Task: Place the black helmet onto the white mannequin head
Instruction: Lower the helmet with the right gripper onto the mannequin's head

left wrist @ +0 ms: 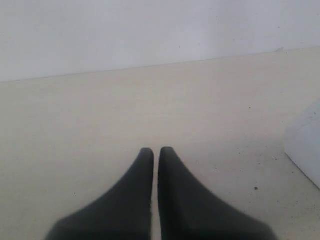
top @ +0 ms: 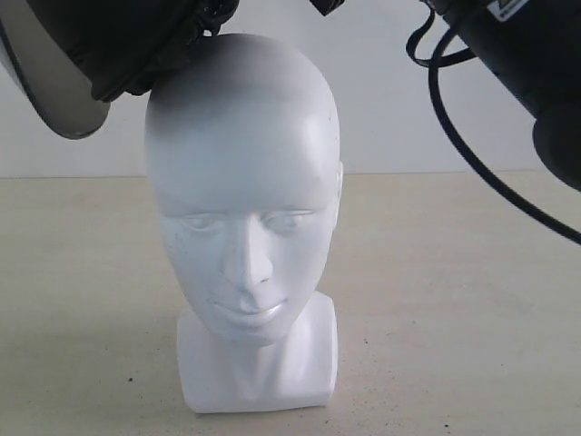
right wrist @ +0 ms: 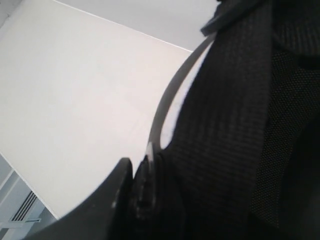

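1. Pale beige table [top: 472, 300] runs back to a plain white wall [top: 390, 109].
2. The white mannequin head [top: 241, 200] stands upright at the centre, its face toward the viewer.
3. The black helmet [top: 136, 36] hangs tilted above it to the left. Its padded rim meets the left side of the crown, and its tinted visor [top: 45, 82] is leftmost.
4. The right gripper [right wrist: 140, 175] is clamped on the helmet's rim.
5. The left gripper [left wrist: 156, 152] hovers over the table, fingers together, empty.
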Action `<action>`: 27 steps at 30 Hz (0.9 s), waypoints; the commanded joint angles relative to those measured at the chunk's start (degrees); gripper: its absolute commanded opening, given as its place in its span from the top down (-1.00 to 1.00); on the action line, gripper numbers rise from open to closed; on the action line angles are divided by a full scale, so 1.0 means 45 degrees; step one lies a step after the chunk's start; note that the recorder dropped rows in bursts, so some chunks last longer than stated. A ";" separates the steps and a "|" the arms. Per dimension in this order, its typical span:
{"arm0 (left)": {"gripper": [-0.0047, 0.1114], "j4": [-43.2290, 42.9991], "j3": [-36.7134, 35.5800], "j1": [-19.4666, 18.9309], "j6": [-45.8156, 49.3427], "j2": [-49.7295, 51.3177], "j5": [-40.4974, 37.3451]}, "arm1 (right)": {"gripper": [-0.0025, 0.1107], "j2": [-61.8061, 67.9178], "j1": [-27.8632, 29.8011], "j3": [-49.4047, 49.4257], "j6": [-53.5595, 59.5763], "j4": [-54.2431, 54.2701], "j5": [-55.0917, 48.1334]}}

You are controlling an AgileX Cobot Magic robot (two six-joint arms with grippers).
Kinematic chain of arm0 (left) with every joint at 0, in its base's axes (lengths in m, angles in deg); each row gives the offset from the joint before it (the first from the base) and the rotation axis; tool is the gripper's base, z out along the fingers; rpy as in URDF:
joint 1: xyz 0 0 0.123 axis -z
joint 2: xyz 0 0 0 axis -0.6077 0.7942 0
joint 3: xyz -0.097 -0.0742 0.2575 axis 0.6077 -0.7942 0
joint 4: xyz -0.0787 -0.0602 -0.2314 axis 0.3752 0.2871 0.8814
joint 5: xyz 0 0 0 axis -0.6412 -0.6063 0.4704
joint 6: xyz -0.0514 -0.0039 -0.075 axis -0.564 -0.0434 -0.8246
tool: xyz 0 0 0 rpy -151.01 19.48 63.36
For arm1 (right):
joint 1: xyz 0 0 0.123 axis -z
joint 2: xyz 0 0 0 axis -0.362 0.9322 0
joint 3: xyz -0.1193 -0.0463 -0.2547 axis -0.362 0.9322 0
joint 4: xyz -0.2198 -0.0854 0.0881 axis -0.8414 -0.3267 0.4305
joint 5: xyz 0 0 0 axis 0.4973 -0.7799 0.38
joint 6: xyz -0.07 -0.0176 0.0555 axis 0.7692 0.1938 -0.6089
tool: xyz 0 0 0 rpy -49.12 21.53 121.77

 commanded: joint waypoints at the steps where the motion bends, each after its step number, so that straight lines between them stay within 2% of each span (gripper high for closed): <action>1: 0.84 -0.0042 0.0003 -0.0012 0.0022 -0.0048 0.0003 | 0.96 -0.0713 0.0011 0.0362 0.0493 0.0335 0.0851; 11: 0.84 -0.0042 0.0003 -0.0012 0.0022 -0.0048 0.0003 | 0.96 -0.0789 0.0011 0.1555 0.0595 0.0326 0.0851; 27: 0.84 -0.0042 0.0003 -0.0012 0.0022 -0.0048 0.0003 | 0.96 -0.0789 0.0011 0.1652 0.1325 0.0679 0.0851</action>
